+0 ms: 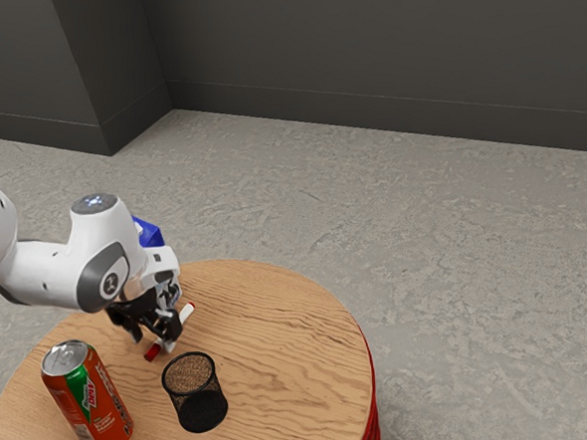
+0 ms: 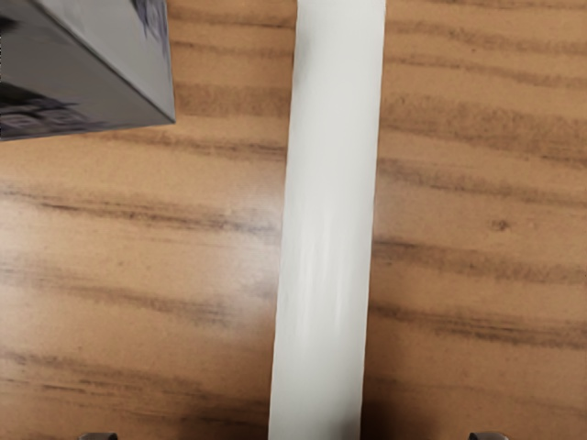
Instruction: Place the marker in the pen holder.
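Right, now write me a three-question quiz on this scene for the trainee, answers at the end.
1. Fill in the blank: seen in the exterior view, the drink can stands to the ____ of the pen holder.

2. Choose one. The gripper, down at the marker, is:
A. shut on the drink can
B. open
C. inside the pen holder

3. True or false: the marker is already inside the pen holder.

Key: 1. left; 2. B; 3. false
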Tool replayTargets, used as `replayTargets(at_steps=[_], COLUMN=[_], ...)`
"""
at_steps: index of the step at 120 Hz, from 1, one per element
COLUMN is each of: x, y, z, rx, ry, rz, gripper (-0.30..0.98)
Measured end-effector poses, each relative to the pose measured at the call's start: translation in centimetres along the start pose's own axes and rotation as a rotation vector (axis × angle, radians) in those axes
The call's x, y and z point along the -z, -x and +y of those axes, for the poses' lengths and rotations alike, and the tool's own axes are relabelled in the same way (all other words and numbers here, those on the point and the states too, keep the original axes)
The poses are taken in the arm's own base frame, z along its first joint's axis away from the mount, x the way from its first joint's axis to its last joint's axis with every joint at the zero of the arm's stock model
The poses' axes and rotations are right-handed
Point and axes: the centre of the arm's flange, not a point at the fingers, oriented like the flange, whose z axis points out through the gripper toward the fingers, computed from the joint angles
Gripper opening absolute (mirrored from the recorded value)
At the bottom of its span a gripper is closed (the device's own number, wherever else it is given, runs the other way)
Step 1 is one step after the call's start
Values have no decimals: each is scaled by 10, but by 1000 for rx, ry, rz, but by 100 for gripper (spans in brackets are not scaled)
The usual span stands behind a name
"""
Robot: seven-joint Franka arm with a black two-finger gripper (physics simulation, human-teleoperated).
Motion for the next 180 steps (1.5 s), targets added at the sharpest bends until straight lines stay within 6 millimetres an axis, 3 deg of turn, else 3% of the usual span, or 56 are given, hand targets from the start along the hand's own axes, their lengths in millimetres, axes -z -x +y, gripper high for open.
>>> replayTargets(at_steps=[30,73,124,152,168,180], x=[1,-3,-4,20,44,75], y=[-2,-5,-7,-21,-41,-68], z=[0,5,8,27,48,66], rx=[-6,-18,-14,-48,-92,-128], ry=[1,-3,-13,3,11,18], rz=[22,44,69,128,187,230], gripper=[21,-2,-10,-10,-10,-10])
